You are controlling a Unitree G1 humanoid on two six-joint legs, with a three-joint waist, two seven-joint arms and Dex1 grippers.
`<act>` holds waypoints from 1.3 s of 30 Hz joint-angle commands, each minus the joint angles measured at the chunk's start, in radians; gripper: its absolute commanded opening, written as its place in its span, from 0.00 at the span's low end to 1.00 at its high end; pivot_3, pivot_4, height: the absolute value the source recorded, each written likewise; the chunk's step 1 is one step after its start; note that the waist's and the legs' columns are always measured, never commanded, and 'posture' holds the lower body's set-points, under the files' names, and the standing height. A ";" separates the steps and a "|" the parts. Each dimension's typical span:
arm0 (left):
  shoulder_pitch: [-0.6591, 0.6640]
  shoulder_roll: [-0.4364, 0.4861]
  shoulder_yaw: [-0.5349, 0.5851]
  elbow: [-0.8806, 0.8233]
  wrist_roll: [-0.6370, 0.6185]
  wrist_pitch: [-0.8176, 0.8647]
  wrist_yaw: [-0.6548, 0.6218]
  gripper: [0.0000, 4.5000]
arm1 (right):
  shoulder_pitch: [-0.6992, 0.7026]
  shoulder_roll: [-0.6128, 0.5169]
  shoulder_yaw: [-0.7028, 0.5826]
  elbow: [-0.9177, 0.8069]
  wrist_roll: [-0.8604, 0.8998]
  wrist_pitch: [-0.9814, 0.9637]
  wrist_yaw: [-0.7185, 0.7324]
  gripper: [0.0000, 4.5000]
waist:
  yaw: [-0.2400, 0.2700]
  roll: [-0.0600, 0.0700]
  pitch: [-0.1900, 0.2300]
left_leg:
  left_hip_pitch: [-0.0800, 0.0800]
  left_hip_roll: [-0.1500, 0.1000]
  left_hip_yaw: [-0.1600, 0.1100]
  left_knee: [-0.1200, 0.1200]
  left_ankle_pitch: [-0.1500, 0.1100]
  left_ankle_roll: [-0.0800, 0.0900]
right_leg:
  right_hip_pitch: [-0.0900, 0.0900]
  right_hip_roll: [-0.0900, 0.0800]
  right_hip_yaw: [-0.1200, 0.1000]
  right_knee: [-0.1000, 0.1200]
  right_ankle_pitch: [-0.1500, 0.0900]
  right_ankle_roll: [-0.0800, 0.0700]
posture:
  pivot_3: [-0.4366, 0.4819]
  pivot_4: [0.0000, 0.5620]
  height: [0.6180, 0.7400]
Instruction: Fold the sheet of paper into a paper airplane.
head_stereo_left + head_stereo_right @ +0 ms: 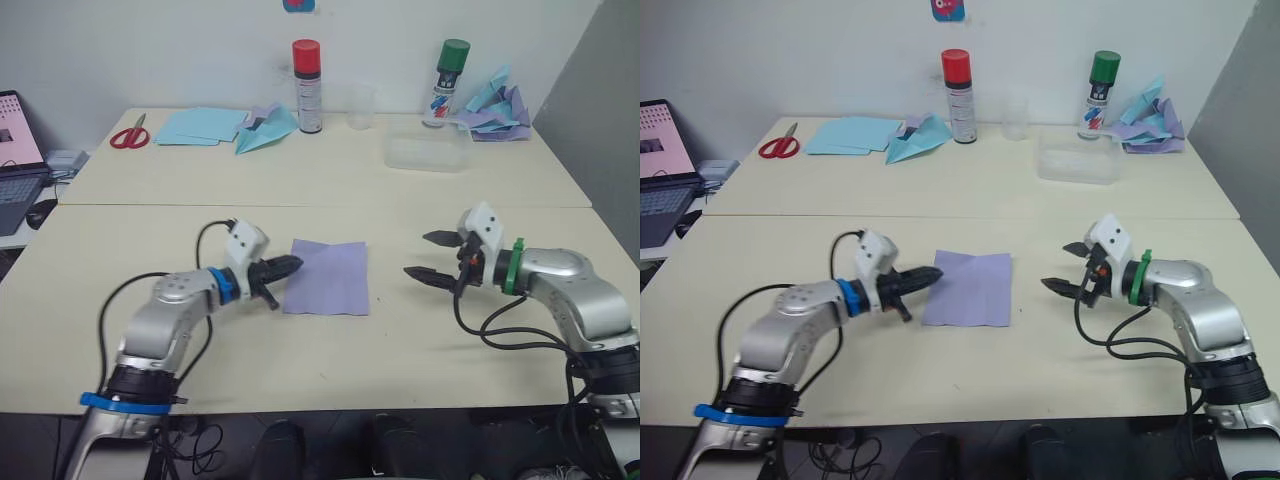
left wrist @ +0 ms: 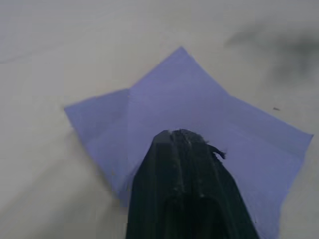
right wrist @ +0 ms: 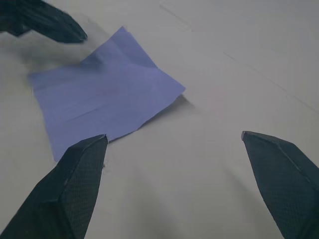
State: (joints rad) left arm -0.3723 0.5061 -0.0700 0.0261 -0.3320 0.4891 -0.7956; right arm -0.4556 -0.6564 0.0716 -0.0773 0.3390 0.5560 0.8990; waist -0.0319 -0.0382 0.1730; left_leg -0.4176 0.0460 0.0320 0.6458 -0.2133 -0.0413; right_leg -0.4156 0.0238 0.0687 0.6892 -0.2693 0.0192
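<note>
The sheet of paper (image 1: 330,276), lavender with faint creases, lies flat on the near table between my two grippers. My left gripper (image 1: 292,265) is shut, and its tips lie at the sheet's left edge. In the left wrist view the closed fingers (image 2: 184,169) lie over the sheet (image 2: 189,94). My right gripper (image 1: 428,257) hovers open a short way to the right of the sheet, with nothing between its fingers. In the right wrist view the sheet (image 3: 104,99) lies ahead of the spread fingers (image 3: 75,179). The paper airplane is on the far table.
On the far table are red scissors (image 1: 130,135), light blue sheets (image 1: 198,125), a light blue paper plane (image 1: 265,130), a red-capped can (image 1: 307,88), a clear cup (image 1: 362,108), a clear box (image 1: 428,152), a green-capped can (image 1: 448,85) and a paper heap (image 1: 497,108). A laptop (image 1: 15,170) stands at the left.
</note>
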 commanded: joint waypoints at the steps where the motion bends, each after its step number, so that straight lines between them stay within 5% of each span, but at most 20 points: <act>1: -0.012 -0.017 -0.018 0.007 0.033 -0.014 0.024 0.00 | -0.037 0.026 0.016 0.015 -0.033 -0.042 -0.020 1.00 | -0.001 0.000 0.000 | 0.000 0.000 0.000 0.000 0.000 0.000 | 0.000 0.000 0.000 0.000 0.000 0.000 | 0.48 0.27 1.00; 11: 0.005 -0.027 -0.074 0.105 0.114 -0.033 0.022 0.00 | -0.127 0.153 0.097 0.235 -0.184 -0.191 -0.103 0.96 | -0.001 0.000 -0.001 | 0.002 0.000 0.000 0.000 0.000 0.000 | 0.002 0.001 0.000 0.001 0.000 0.000 | 0.48 0.27 1.00; 13: 0.001 -0.028 -0.073 0.118 0.115 -0.042 0.018 0.00 | -0.144 0.163 0.120 0.288 -0.220 -0.241 -0.097 0.87 | -0.001 0.001 -0.001 | 0.003 0.000 0.000 0.000 0.000 0.000 | 0.003 0.001 0.000 0.001 0.000 0.000 | 0.48 0.27 1.00; 24: 0.014 -0.017 -0.061 0.134 0.117 -0.059 0.008 0.00 | -0.159 0.251 0.239 0.425 -0.325 -0.389 -0.027 0.01 | -0.001 0.001 -0.001 | 0.008 0.000 0.000 0.000 0.000 0.000 | 0.007 0.001 -0.001 0.001 0.000 0.000 | 0.48 0.27 1.00; 39: 0.007 -0.017 -0.070 0.131 0.126 -0.050 -0.003 0.00 | -0.150 0.478 0.134 0.283 -0.131 -0.138 -0.070 0.01 | -0.002 0.001 -0.001 | 0.011 0.001 -0.002 0.000 0.000 0.000 | 0.009 0.000 -0.001 0.002 0.000 0.000 | 0.48 0.27 1.00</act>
State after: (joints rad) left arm -0.3747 0.4805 -0.1201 0.1324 -0.2343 0.4219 -0.7977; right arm -0.5725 -0.1933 0.2170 0.2192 0.1881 0.4199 0.8383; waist -0.0338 -0.0373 0.1720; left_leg -0.4069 0.0470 0.0302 0.6453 -0.2133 -0.0413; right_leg -0.4068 0.0242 0.0679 0.6908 -0.2694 0.0190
